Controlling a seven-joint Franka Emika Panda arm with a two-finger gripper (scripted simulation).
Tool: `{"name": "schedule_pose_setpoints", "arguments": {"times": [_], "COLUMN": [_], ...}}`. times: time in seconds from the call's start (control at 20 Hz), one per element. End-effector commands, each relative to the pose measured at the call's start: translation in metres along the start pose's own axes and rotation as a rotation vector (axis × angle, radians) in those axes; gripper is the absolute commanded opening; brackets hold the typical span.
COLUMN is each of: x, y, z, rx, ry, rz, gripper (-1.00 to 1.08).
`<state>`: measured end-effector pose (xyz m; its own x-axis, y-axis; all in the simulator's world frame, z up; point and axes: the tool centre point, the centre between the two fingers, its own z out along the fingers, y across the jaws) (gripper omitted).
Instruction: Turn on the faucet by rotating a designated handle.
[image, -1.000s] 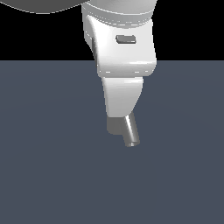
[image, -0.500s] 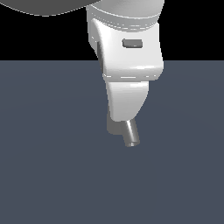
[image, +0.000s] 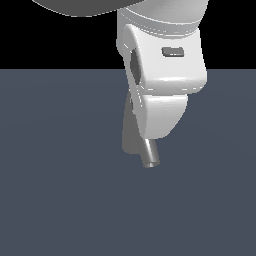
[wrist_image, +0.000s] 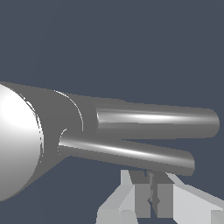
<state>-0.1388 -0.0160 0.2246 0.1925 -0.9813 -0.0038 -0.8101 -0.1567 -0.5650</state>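
In the wrist view the faucet shows from above: its bright round cap (wrist_image: 17, 144), the thicker shiny spout tube (wrist_image: 157, 122) and, beside it, the thinner handle rod (wrist_image: 127, 153) coming out of the cap. My gripper (wrist_image: 151, 197) is shut with nothing between its fingers. The fingertips sit just beside the outer part of the handle; I cannot tell if they touch it. In the exterior view my hand (image: 162, 100) covers most of the faucet. Only part of the column (image: 131, 135) and the spout's end (image: 150, 157) show; the handle is hidden there.
The faucet stands on a plain dark grey-blue floor (image: 55, 190) that runs to the horizon. No other object shows in either view.
My hand has moved steadily toward the exterior view's right, so part of the faucet's column now shows beside it. The faucet's spout has stayed in place.
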Motion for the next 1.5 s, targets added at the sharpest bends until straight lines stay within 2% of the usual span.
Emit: {"name": "schedule_pose_setpoints", "arguments": {"times": [0.0,0.6,0.65,0.7,1.45], "x": [0.016,0.060,0.060,0.042,0.077], "y": [0.003,0.011,0.011,0.003,-0.015], "z": [0.000,-0.001,-0.001,0.000,-0.001], "rx": [-0.003,-0.007,-0.007,0.003,-0.002], "ry": [0.013,0.017,0.017,-0.007,0.004], "rz": [0.015,0.021,0.021,-0.011,0.004], "gripper": [-1.00,-1.00,-1.00,-1.00,-1.00]}}
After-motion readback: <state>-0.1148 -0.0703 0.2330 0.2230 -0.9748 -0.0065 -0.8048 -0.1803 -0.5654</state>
